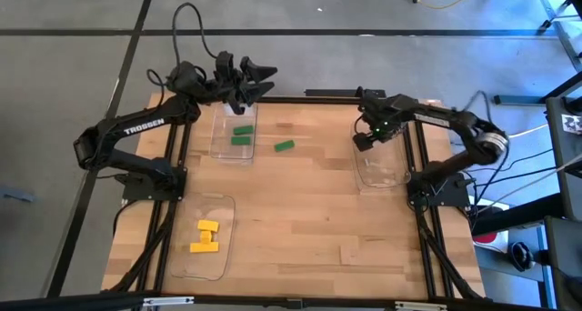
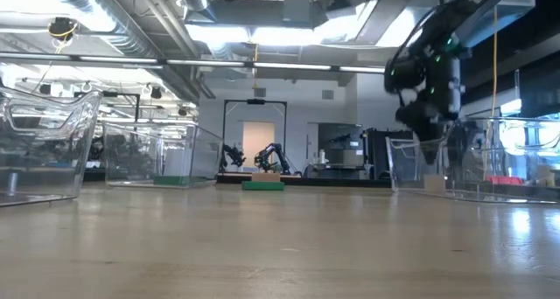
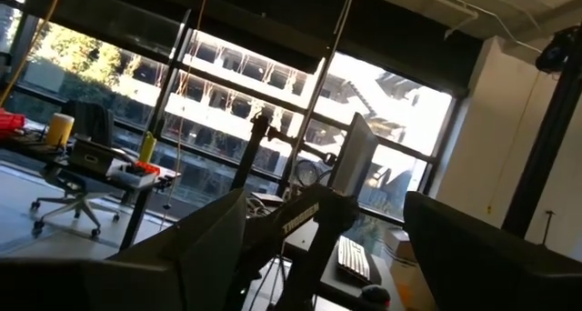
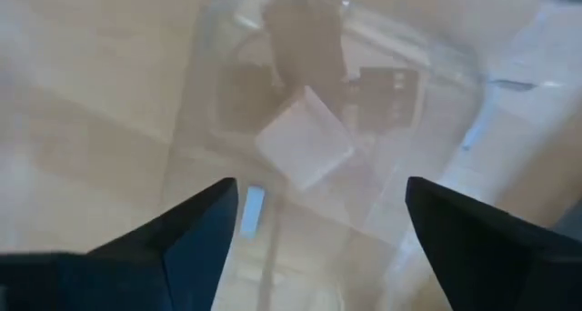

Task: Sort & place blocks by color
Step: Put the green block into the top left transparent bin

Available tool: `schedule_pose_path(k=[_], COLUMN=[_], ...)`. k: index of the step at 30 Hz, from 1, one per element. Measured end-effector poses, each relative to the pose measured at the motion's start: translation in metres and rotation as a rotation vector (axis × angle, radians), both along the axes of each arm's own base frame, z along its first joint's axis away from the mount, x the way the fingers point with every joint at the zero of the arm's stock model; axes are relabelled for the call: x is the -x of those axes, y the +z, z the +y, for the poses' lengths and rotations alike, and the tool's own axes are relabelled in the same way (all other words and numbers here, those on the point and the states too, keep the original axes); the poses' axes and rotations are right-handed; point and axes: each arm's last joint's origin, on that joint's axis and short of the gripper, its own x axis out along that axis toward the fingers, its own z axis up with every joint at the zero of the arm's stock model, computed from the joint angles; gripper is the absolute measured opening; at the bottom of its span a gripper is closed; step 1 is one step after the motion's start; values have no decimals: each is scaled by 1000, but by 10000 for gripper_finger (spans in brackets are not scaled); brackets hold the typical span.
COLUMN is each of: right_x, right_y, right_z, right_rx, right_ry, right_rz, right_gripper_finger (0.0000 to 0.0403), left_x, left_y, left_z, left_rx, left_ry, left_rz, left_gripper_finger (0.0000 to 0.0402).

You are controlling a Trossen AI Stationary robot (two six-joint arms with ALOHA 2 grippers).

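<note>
My right gripper has its jaws spread wide over the clear tray on the right side of the table, and nothing sits between the fingers; in the right wrist view a pale tan cube shows below the open fingers, over the tray's clear floor, tilted on a corner, so I judge it has just been let go, though I cannot tell whether it has come to rest. If so, the step in hand is the release into the clear tray, and doing it well means lifting the wrist straight up, keeping the fingers clear of the tray wall, and not nudging the tray as I leave. My left gripper is parked high at the far left edge of the table, jaws released and empty, its camera looking out at the room rather than at the work. Below it, the clear tray at the far left holds two green blocks, and one more green block lies loose on the table just beside that tray. The near-left tray holds the yellow blocks clustered together. To my eye the loose green block and a tan block just behind it are left unsorted, and I would approach the green one from above, fingers across its short side.
</note>
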Motion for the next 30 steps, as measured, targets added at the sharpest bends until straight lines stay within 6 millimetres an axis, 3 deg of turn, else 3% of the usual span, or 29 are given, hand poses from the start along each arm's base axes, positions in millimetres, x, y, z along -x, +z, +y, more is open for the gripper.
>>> schedule_pose_path(k=[5, 12, 15, 20, 24, 27, 30], right_x=[13, 15, 12, 5, 3, 3, 2], right_y=[45, 112, 133, 148, 149, 149, 151], right_z=[17, 46, 55, 63, 64, 64, 64], right_rx=[99, 309, 475, 675, 707, 709, 713], right_ry=[76, 414, 553, 721, 712, 705, 689], right_rz=[-205, -898, -1062, -1158, -1147, -1146, -1164], right_gripper_finger=[318, 318, 318, 318, 319, 319, 319], left_x=[-1, -6, -11, -18, -22, -24, -38], left_y=[-3, -14, -23, -36, -40, -43, -45], left_z=[0, 0, -3, -13, -20, -21, -14], left_rx=[11, 13, -7, -71, -77, 0, 101], left_ry=[-18, -44, -8, 52, 62, 116, 124], left_rz=[33, 149, 240, 362, 406, 446, 614], left_gripper_finger=[289, 289, 289, 289, 289, 289, 287])
